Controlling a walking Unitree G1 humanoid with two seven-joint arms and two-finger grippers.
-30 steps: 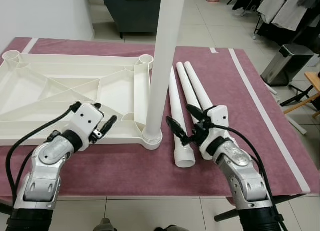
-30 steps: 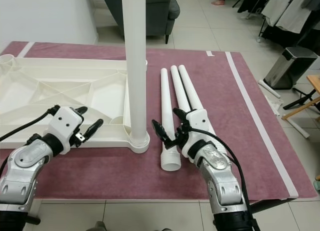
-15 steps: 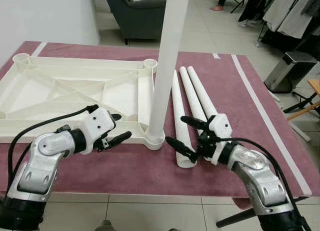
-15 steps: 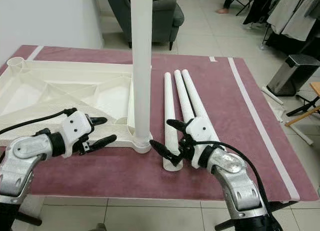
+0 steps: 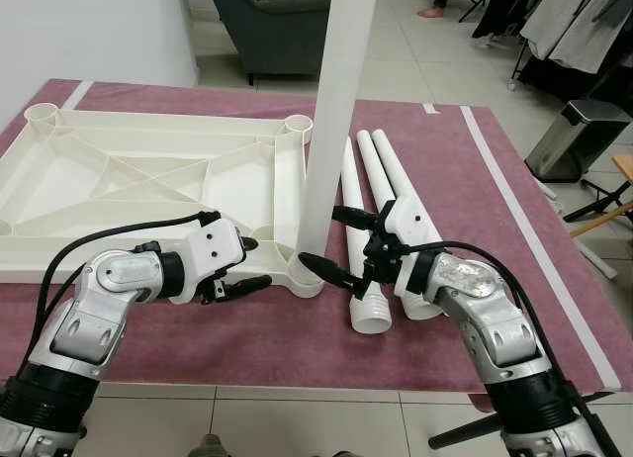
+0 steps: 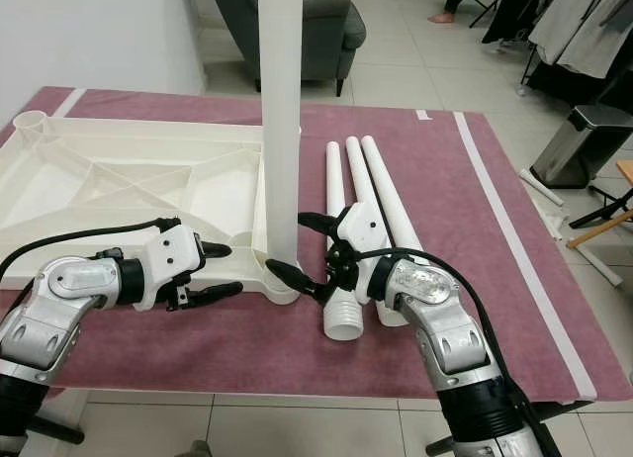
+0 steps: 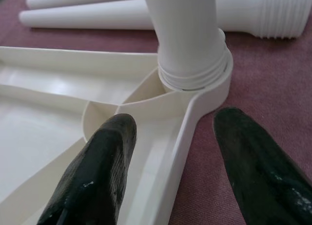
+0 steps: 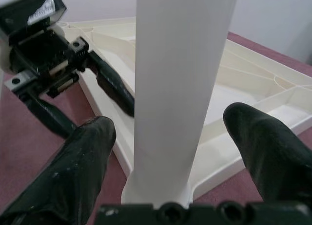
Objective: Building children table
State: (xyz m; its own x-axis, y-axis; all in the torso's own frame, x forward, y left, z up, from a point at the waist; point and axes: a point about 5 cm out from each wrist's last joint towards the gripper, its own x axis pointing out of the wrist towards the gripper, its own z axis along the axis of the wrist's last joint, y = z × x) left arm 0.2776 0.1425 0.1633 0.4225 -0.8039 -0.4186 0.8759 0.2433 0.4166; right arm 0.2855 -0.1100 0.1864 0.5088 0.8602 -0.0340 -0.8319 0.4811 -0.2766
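Observation:
A white plastic tabletop (image 5: 138,180) lies upside down on the maroon mat. One white leg (image 5: 331,111) stands upright in its near right corner socket (image 5: 302,276). Three loose legs (image 5: 391,180) lie side by side just right of it. My left gripper (image 5: 255,262) is open, and its fingers (image 7: 102,166) straddle the frame's rim just short of that socket. My right gripper (image 5: 318,237) is open too, with a finger (image 8: 92,137) on either side of the upright leg's lower end, not touching it.
The mat's front edge (image 5: 297,386) runs close below both arms. A dark armchair (image 5: 267,22) stands behind the table, with a grey bin (image 5: 579,131) and hanging clothes (image 5: 584,22) at the right. Bare mat (image 5: 495,210) lies right of the loose legs.
Both grippers have closed in on the upright leg's base. The right one moved left off the loose legs to bracket the leg, and the left one moved right along the frame.

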